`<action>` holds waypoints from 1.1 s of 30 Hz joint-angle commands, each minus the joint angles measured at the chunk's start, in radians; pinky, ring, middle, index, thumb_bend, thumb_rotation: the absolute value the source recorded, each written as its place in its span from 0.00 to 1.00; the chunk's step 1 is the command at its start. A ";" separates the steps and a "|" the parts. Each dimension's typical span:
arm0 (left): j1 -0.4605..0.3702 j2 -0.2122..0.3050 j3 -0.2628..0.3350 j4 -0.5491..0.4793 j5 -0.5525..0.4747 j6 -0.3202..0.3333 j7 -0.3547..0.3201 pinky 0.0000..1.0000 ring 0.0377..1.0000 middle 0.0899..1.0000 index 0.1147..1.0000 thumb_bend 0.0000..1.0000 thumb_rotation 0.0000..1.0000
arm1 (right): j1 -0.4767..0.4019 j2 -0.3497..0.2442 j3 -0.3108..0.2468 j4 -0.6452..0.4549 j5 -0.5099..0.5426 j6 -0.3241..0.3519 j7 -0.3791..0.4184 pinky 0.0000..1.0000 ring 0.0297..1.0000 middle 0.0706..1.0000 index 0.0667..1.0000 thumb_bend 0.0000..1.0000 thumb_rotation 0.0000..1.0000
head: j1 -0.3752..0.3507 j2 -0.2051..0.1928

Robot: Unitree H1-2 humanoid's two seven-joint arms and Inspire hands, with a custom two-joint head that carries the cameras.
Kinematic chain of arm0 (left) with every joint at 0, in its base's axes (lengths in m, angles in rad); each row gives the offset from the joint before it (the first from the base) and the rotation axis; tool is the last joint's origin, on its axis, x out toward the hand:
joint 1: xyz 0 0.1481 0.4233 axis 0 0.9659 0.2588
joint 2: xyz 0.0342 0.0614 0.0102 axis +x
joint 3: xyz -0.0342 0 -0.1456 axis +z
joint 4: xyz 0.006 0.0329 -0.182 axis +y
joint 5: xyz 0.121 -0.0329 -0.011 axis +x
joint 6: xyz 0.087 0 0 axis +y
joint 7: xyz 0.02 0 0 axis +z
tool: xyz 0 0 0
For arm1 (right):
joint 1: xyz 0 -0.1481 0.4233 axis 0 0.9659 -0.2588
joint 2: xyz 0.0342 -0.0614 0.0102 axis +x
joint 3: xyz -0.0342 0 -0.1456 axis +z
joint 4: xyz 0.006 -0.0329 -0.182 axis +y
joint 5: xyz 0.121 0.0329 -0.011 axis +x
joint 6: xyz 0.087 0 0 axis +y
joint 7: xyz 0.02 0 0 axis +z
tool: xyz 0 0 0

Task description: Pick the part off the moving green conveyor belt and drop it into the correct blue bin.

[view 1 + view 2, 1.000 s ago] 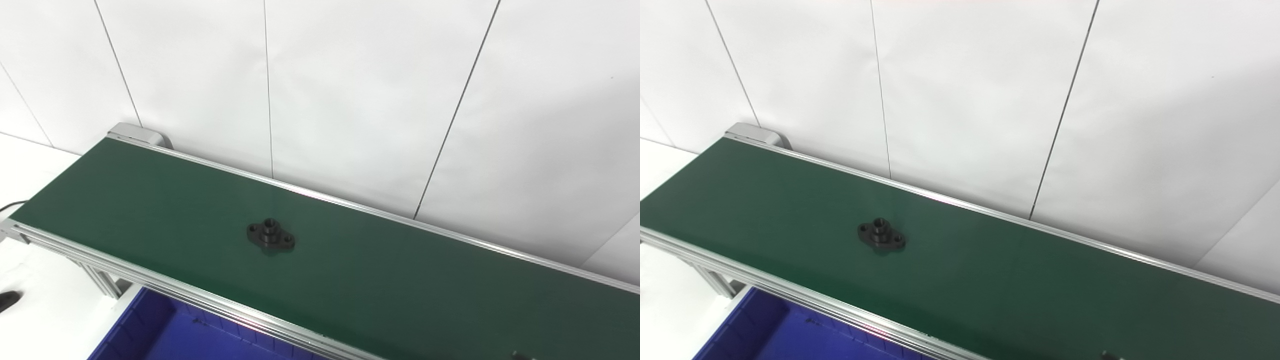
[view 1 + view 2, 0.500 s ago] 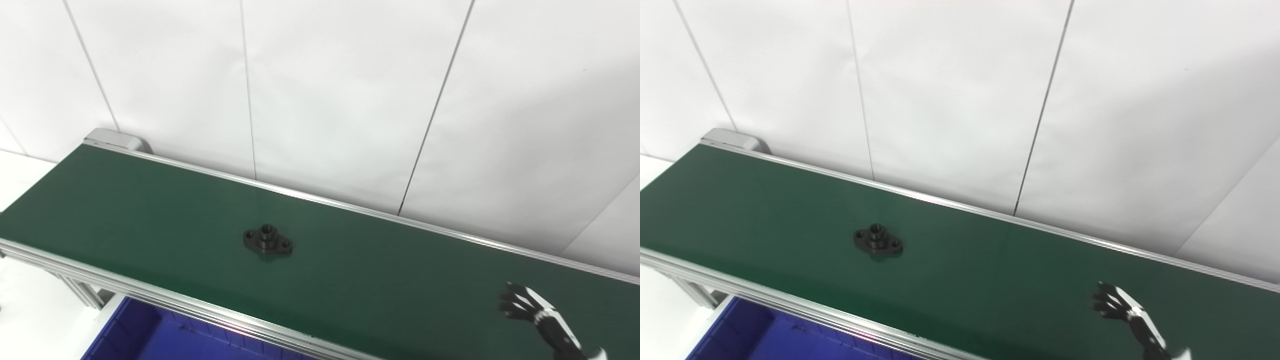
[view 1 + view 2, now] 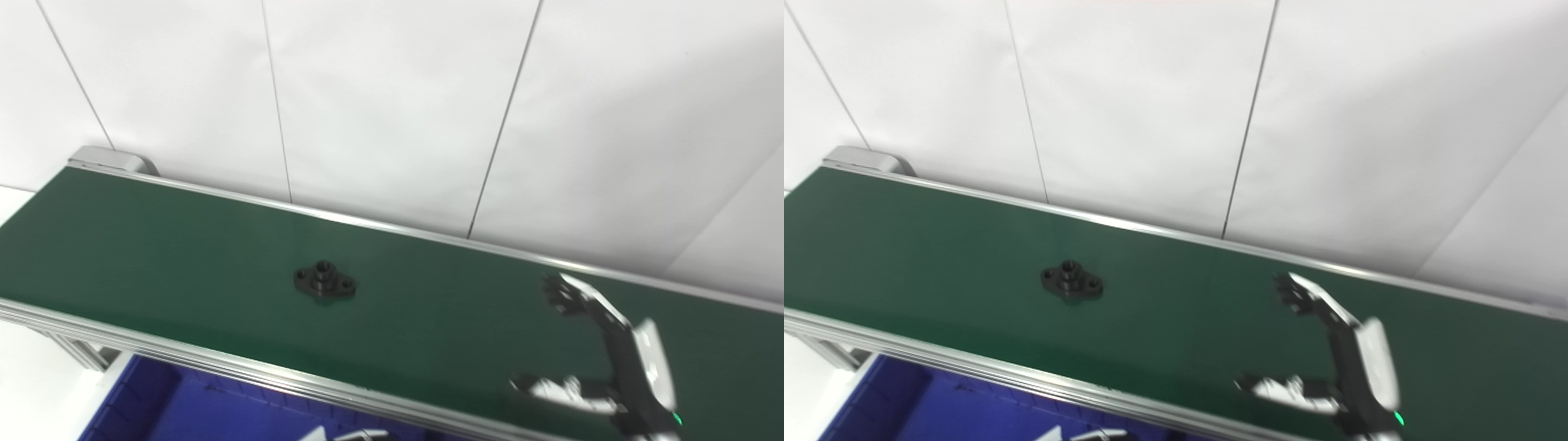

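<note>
A small black flanged part (image 3: pixel 324 282) with a raised hub and a hole at each end lies flat on the green conveyor belt (image 3: pixel 153 245), about mid-width; it also shows in the right eye view (image 3: pixel 1072 284). My right hand (image 3: pixel 620 361) is open, fingers and thumb spread, above the belt well to the right of the part and holding nothing. It also shows in the right eye view (image 3: pixel 1350 367). A white sliver at the bottom edge (image 3: pixel 343 435) looks like my left hand; its pose is hidden.
A blue bin (image 3: pixel 184 410) sits below the belt's near aluminium rail (image 3: pixel 245 367) at the lower left. A white panelled wall (image 3: pixel 392 110) stands right behind the belt's far rail. The belt's end cap (image 3: pixel 107 159) is at the far left.
The camera has panned right. My right hand has risen from the bottom right corner and moved up and left over the belt. The part has travelled right, away from the end cap.
</note>
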 commanded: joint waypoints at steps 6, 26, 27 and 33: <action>0.004 0.043 0.017 -0.050 -0.043 -0.037 -0.001 0.85 0.89 0.90 0.86 0.93 0.27 | -0.037 0.076 -0.007 -0.055 -0.066 0.101 0.063 0.61 0.66 0.71 0.77 0.84 0.40 | -0.066 0.021; -0.002 0.052 0.064 -0.057 -0.075 -0.037 -0.066 0.82 0.87 0.88 0.84 0.93 0.25 | -0.215 0.128 0.029 0.079 -0.178 0.256 0.195 0.65 0.72 0.76 0.81 0.90 0.41 | -0.055 0.035; -0.003 0.051 0.065 -0.057 -0.070 -0.037 -0.066 0.82 0.86 0.88 0.84 0.93 0.26 | -0.226 0.130 0.033 0.095 -0.184 0.251 0.192 0.65 0.72 0.76 0.81 0.90 0.40 | -0.054 0.036; -0.014 0.050 0.063 -0.051 -0.073 -0.037 -0.079 0.81 0.86 0.88 0.83 0.94 0.27 | -0.285 0.132 0.062 0.170 -0.204 0.226 0.191 0.65 0.72 0.75 0.80 0.89 0.37 | -0.051 0.037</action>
